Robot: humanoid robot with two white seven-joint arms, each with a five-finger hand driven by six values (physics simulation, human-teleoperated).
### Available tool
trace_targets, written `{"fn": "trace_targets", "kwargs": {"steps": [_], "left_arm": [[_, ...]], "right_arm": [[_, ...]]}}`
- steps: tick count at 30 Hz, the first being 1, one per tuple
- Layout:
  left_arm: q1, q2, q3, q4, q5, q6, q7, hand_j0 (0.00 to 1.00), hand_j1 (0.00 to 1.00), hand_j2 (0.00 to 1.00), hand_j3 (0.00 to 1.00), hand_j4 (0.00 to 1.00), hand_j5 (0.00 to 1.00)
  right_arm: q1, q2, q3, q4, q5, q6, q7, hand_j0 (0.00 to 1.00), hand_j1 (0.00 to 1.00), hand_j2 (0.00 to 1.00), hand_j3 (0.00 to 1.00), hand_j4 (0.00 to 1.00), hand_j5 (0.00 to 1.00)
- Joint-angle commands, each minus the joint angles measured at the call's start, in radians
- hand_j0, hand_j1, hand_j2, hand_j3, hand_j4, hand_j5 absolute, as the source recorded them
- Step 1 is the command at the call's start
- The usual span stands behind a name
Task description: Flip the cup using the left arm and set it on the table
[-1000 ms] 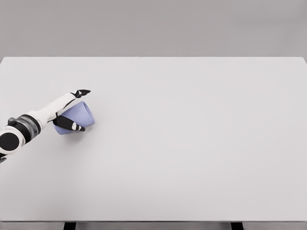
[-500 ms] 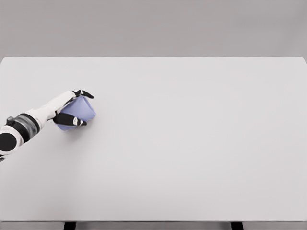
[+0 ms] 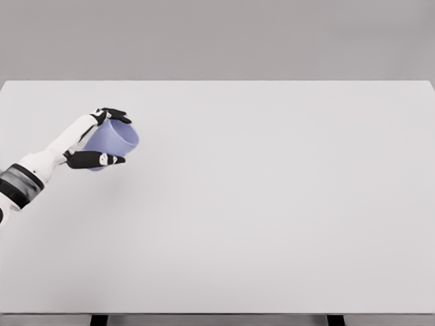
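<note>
Since a second before, the left hand (image 3: 95,139) had risen and moved toward twelve o'clock, carrying the pale blue plastic cup (image 3: 112,141) with it. Its black-tipped fingers (image 3: 114,114) curled over the top of the cup and the thumb pressed along the underside, so the cup was clamped between them. The cup sat tilted, its wide end pointing toward two o'clock, over the left part of the broad white table (image 3: 272,204). Whether it cleared the surface I could not tell.
</note>
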Motion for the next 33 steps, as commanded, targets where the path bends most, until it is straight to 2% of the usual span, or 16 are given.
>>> {"fn": "trace_targets", "kwargs": {"steps": [1,5,8,12,15,19,22,25,30,33], "left_arm": [[0.002,-0.004,0.072,0.0,-0.004,-0.038,0.006,0.66,0.66,0.66,0.66,0.66,0.66],[0.008,-0.026,0.072,0.002,-0.005,-0.067,0.043,0.66,0.66,0.66,0.66,0.66,0.66],[0.074,-0.07,0.155,0.003,-0.005,-0.111,0.063,0.66,0.66,0.66,0.66,0.66,0.66],[0.095,-0.081,0.178,0.003,-0.005,-0.134,0.078,0.66,0.66,0.66,0.66,0.66,0.66],[0.141,-0.116,0.233,0.002,-0.007,-0.144,0.088,0.66,0.66,0.66,0.66,0.66,0.66],[0.167,-0.13,0.259,0.002,-0.007,-0.236,0.088,0.66,0.66,0.66,0.66,0.66,0.66],[0.222,-0.166,0.33,0.002,-0.005,-0.279,0.083,0.66,0.66,0.66,0.66,0.66,0.66],[0.233,-0.169,0.33,0.002,-0.002,-0.309,0.086,0.66,0.66,0.66,0.66,0.66,0.66],[0.261,-0.195,0.33,0.01,0.007,-0.526,0.084,0.67,0.67,0.67,0.67,0.67,0.67],[0.268,-0.196,0.332,0.034,0.007,-0.532,0.078,0.67,0.67,0.67,0.67,0.67,0.67]], "right_arm": [[0.0,0.0,0.0,0.0,0.001,0.0,0.0,1.0,1.0,1.0,1.0,1.0,1.0],[0.0,0.0,0.0,0.0,0.001,0.0,0.0,1.0,1.0,1.0,1.0,1.0,1.0],[0.0,0.0,0.0,0.0,0.001,0.0,0.0,1.0,1.0,1.0,1.0,1.0,1.0],[0.0,0.0,0.0,0.0,0.001,0.0,0.0,1.0,1.0,1.0,1.0,1.0,1.0],[0.0,0.0,0.0,0.0,0.001,0.0,0.0,1.0,1.0,1.0,1.0,1.0,1.0],[0.0,0.0,0.0,0.0,0.001,0.0,0.0,1.0,1.0,1.0,1.0,1.0,1.0],[0.0,0.0,0.0,0.001,0.001,0.0,0.0,1.0,1.0,1.0,1.0,1.0,1.0],[0.0,0.0,0.0,0.001,0.001,0.0,0.0,1.0,1.0,1.0,1.0,1.0,1.0],[0.0,0.0,0.0,0.0,0.001,0.0,0.0,1.0,1.0,1.0,1.0,1.0,1.0],[0.0,0.0,0.0,0.0,0.001,0.0,0.0,1.0,1.0,1.0,1.0,1.0,1.0]]}}
